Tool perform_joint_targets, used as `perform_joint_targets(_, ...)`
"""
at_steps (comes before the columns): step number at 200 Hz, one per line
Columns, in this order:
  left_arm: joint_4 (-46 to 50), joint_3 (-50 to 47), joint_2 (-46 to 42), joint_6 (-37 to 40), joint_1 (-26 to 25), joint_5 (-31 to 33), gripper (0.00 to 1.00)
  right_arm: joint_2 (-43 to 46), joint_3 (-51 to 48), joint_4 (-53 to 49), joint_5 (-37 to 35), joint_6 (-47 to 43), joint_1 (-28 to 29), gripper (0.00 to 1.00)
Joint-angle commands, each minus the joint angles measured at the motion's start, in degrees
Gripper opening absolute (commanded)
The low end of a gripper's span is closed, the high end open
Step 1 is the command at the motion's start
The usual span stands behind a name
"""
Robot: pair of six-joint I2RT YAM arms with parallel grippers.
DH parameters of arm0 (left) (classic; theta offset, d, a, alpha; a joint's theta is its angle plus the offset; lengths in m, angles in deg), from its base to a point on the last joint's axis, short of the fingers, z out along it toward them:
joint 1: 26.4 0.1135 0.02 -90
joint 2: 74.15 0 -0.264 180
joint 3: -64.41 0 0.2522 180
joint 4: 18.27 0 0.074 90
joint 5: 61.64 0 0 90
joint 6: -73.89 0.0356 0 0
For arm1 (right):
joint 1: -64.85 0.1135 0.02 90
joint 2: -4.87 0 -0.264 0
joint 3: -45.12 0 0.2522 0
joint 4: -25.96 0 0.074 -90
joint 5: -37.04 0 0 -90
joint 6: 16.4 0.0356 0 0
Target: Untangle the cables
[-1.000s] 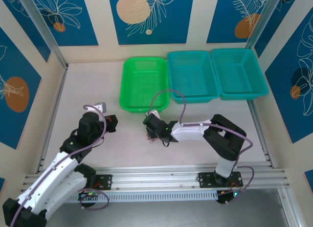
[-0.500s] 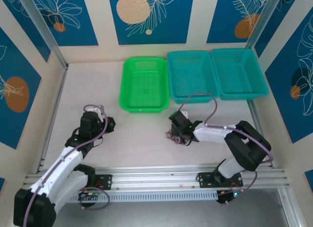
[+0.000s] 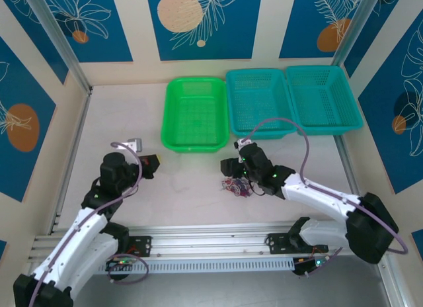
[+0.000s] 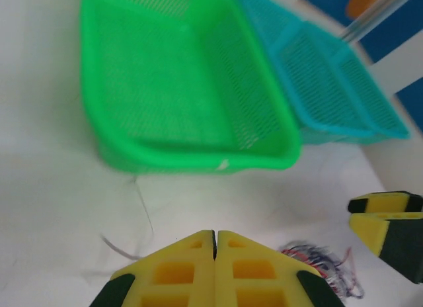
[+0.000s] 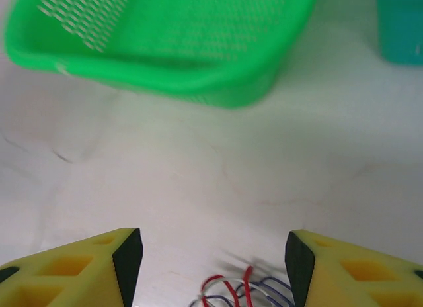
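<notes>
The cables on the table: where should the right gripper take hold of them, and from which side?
Probably one loose red loop at the edge of the cables, not the dense middle, coming from above. The tangle lies flat on the table, so only a top-down pinch can close around a strand. The right gripper stands open with those loops below its fingers.

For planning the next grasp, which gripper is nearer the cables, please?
Right: the right gripper hovers open just over the cables; the left gripper sits well apart, leftward.
</notes>
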Motion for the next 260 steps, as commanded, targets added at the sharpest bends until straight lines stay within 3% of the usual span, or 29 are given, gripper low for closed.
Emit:
perform_joint_targets(1, -2.89, 4.47, -4.44, 3.89, -0.84, -1.52, 0.00, 4.41, 2.14, -0.07, 1.75, -4.19, -0.28, 0.62)
perform_joint_targets(31, -5.32, 11.56, -2.99, 5.43, -0.88, -2.50, 0.00, 9.17, 3.18, -0.05, -0.35, -2.06, -2.04, 0.73)
perform_joint_targets(78, -13.06, 27.83, 14.68, 5.86, -1.04, -7.81, 0.00, 15.24, 5.95, 4.52, 5.56, -3.46, -3.84, 0.76)
perform_joint_targets(152, -14.32, 49.37, 43.53, 18.08, -1.08, 0.22, 0.00, 17.68, 12.94, -0.76, 11.51, -5.70, -4.17, 0.78)
perform_joint_targets(186, -16.75, 55.30, 57.23, 17.56, -1.06, -1.75, 0.00, 18.72, 11.20, -1.91, 10.46, -3.85, -4.55, 0.78)
perform_joint_targets(224, -14.24, 60.31, 69.85, 16.15, -1.05, 1.12, 0.00, 20.05, 9.15, -3.22, 9.52, -2.28, -5.03, 0.78)
perform_joint_targets(233, -11.89, 61.37, 71.73, 16.18, -1.05, 2.32, 0.08, 20.42, 9.07, -4.38, 8.96, -1.97, -5.11, 0.78)
perform_joint_targets(248, -3.84, 64.44, 73.65, 16.06, -1.05, 5.26, 0.35, 20.80, 9.15, -6.90, 7.62, -1.32, -5.34, 0.78)
perform_joint_targets(260, -1.22, 64.58, 73.18, 16.06, -1.06, 6.53, 0.46, 21.05, 8.95, -8.57, 6.80, -0.91, -5.58, 0.78)
